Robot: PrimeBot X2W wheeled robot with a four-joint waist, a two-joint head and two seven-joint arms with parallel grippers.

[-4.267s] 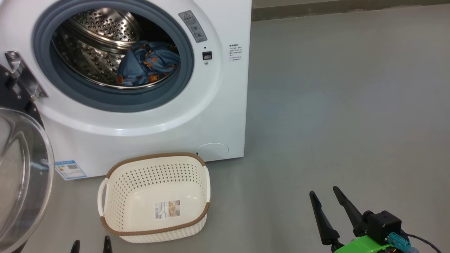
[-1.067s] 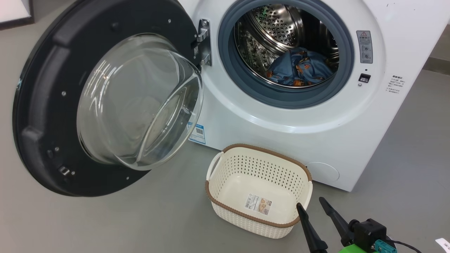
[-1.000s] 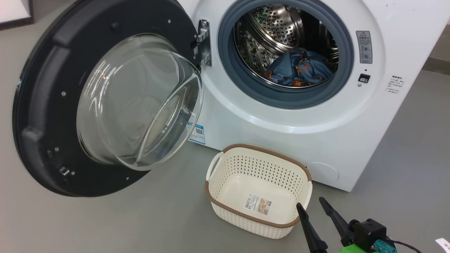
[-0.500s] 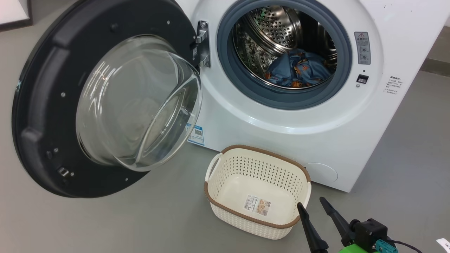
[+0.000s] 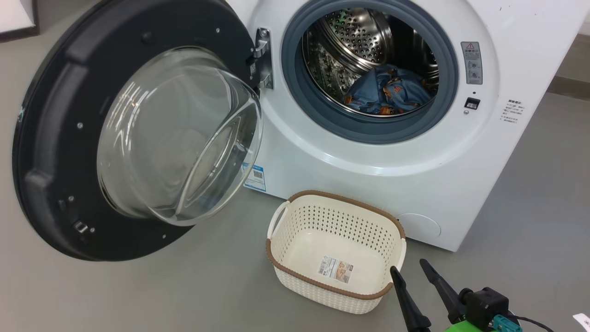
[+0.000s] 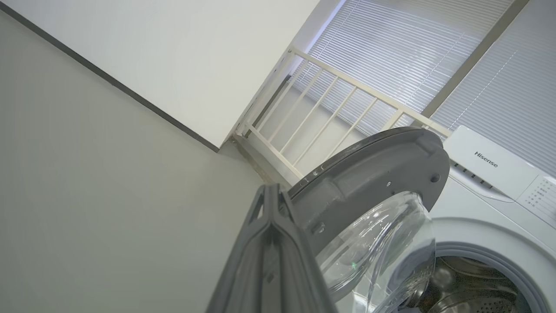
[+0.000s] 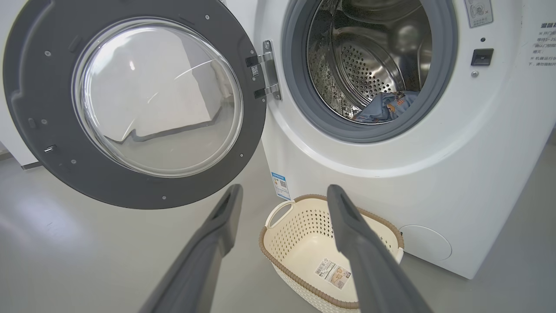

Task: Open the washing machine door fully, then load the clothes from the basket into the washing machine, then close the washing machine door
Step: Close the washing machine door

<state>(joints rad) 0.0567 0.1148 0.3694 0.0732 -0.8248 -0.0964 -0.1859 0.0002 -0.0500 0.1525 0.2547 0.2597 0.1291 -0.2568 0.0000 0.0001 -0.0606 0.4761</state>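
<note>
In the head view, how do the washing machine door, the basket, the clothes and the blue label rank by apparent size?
1. washing machine door, though nearness enlarges it.
2. basket.
3. clothes, deeper in the drum.
4. blue label.

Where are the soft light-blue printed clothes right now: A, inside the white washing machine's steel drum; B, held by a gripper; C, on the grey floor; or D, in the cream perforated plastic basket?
A: the light-blue printed clothes lie in the perforated steel drum of the white washing machine, and the cream perforated basket holds just its sticker.
</note>
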